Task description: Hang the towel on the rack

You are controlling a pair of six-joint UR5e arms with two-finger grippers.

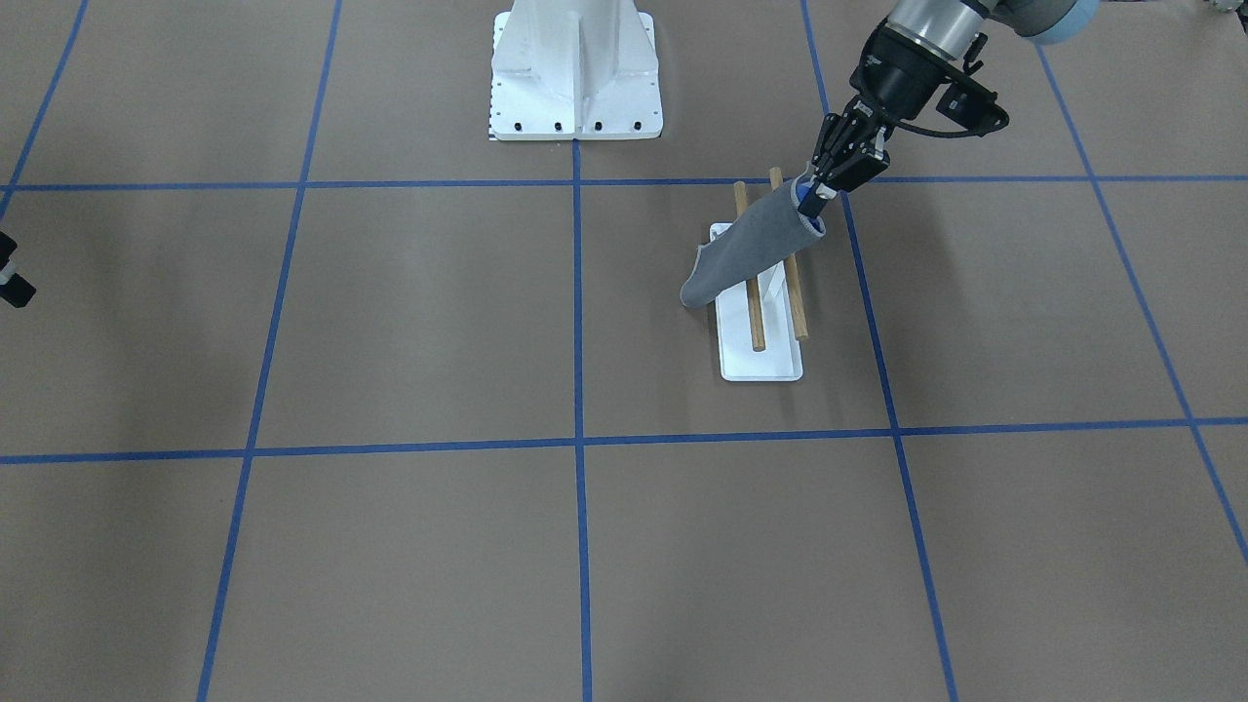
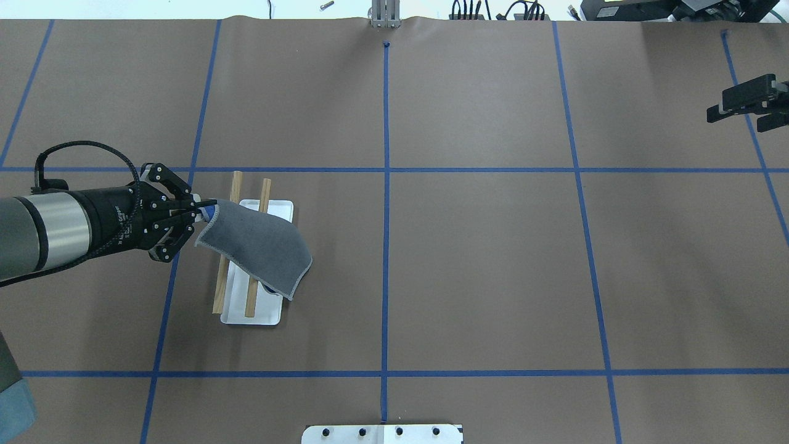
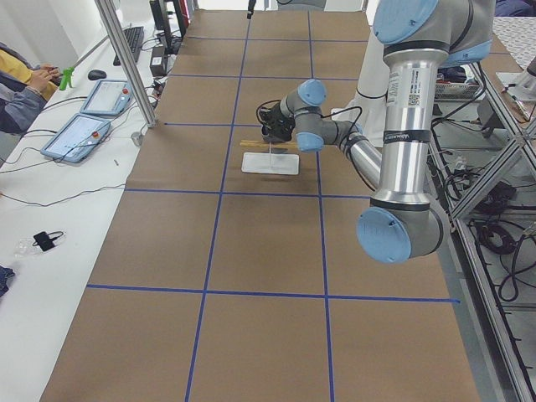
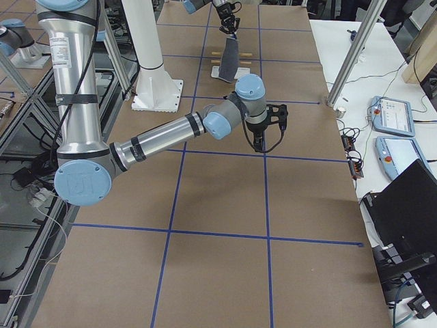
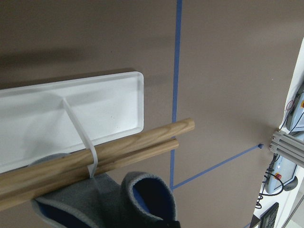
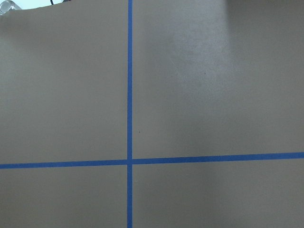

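On brown paper (image 2: 481, 277) gridded with blue tape (image 2: 386, 246), left pincer (image 2: 200, 214) grips the towel (image 2: 259, 246) over the rack (image 2: 256, 316); right pincer (image 2: 718, 111) open and empty.

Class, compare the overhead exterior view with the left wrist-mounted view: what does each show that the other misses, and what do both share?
Only the overhead view shows the left pincer pinching a corner of the towel, the whole grey cloth crossing both dowels, and the right pincer far off on the opposite side. Only the wrist view shows the thin white upright beneath the dowels. Both show the rack, the towel and the blue tape lines.
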